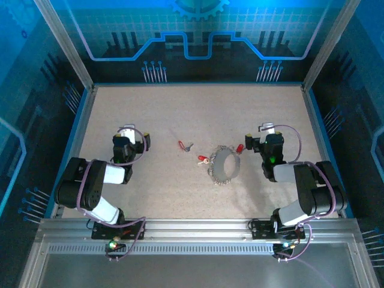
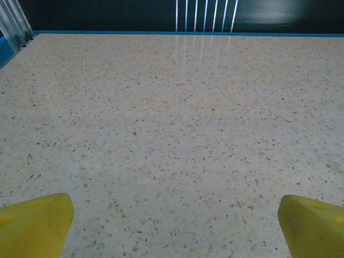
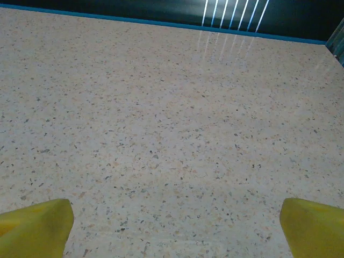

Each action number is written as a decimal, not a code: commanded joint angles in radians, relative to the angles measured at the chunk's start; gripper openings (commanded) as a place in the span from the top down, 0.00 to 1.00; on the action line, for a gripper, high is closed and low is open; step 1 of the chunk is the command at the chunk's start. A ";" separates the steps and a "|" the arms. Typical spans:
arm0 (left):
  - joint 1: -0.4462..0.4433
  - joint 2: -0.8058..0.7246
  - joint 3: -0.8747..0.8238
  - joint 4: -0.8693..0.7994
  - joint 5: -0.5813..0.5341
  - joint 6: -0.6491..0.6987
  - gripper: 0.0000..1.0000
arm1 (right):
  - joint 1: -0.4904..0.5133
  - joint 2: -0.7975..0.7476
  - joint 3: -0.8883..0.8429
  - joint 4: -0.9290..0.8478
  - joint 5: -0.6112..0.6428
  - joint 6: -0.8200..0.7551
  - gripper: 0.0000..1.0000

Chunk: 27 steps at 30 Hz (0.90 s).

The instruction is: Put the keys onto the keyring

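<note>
Floppy grey-blue keyring (image 1: 224,166) lies flat on the speckled table (image 1: 180,108), right of centre. The keys (image 1: 202,159) are red-headed and loose. One is just beside the loop's left edge, one (image 1: 185,145) farther left, and one (image 1: 240,147) between loop and right arm. The left pincer (image 2: 174,226) is spread wide over bare table. The right pincer (image 3: 174,228) is spread wide too.

I've got bare table (image 2: 172,118) ahead of the left gripper (image 2: 174,223), jaws wide; same ahead of the right gripper (image 3: 174,223). Mid-table clutter: keyring (image 1: 224,166), keys (image 1: 204,159) just beside it, one close to my right arm. Walls (image 1: 72,57) fence the sides and back.
</note>
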 commanded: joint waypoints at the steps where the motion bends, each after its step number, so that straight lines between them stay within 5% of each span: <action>1: 0.008 -0.006 0.019 -0.001 0.012 -0.019 0.01 | -0.007 0.002 0.018 0.007 -0.004 0.014 0.00; 22: 0.013 -0.008 0.018 0.001 0.022 -0.019 0.01 | -0.031 -0.008 0.007 0.011 -0.058 0.023 0.00; 27: -0.025 -0.213 0.015 -0.163 -0.018 0.014 0.01 | -0.032 -0.163 -0.022 -0.055 -0.088 0.006 0.00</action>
